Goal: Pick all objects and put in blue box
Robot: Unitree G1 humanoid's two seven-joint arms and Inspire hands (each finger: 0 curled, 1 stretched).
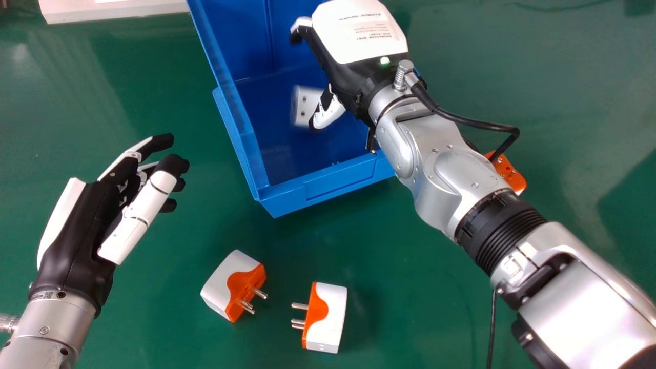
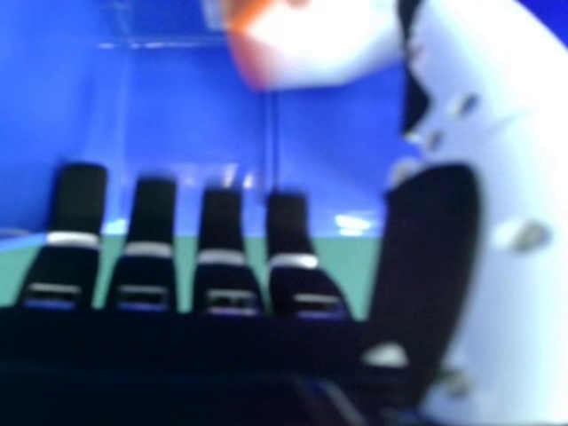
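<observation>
On the green surface (image 1: 420, 312), in front of the open blue plastic box (image 1: 338, 183), a white-and-orange plastic plug adapter with metal prongs (image 1: 328, 318) is seen lying, with a matching second adapter (image 1: 230, 284) just beside it, prongs turned towards its neighbour. Left of the box, the left robot hand (image 1: 77, 230) is held empty, fingers loosely bent and close to the thumb. Right of the box, a third, mostly orange adapter (image 1: 507, 171) is partly covered by the silver right arm (image 1: 451, 174). Over the box, the right robot hand (image 1: 359, 36) is partly open, and a blurred adapter (image 1: 306, 105) is seen within the walls near its thumb; whether the floor is touched cannot be told. The adapters can be judged light, stiff and rather slippery; a grip across the smooth white sides is advised, with the prongs kept clear.
</observation>
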